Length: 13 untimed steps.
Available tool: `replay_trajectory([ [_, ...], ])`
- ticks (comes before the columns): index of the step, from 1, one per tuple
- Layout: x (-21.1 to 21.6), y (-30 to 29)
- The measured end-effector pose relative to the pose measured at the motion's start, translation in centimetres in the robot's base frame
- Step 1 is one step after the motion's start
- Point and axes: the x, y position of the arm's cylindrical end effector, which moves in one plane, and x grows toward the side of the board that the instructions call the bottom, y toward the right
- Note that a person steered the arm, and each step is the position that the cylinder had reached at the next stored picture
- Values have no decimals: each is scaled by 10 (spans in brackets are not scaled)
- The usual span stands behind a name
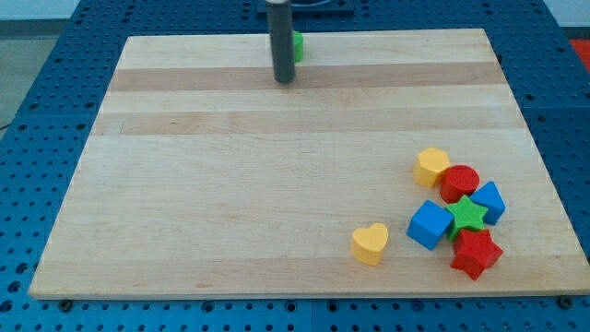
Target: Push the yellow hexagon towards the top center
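The yellow hexagon (pixel 430 167) lies at the view's right, at the upper left of a cluster of blocks. It touches a red round block (pixel 459 183). My tip (pixel 284 79) is near the view's top centre, far up and left of the hexagon, and touches no block of the cluster. A green block (pixel 298 45) sits just behind the rod at the board's top edge, mostly hidden by it.
In the cluster lie a blue block (pixel 489 201), a green star (pixel 467 215), a blue cube (pixel 429 225) and a red star (pixel 476 254). A yellow heart (pixel 370 243) lies left of them. The wooden board (pixel 230 184) rests on a blue perforated table.
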Motion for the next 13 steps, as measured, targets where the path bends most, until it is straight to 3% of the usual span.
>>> replay_trajectory([
  [2,58,183],
  [4,148,213],
  [6,154,115],
  [7,193,107],
  [8,204,66],
  [9,166,61],
  [11,139,106],
  [12,77,48],
  [13,90,52],
])
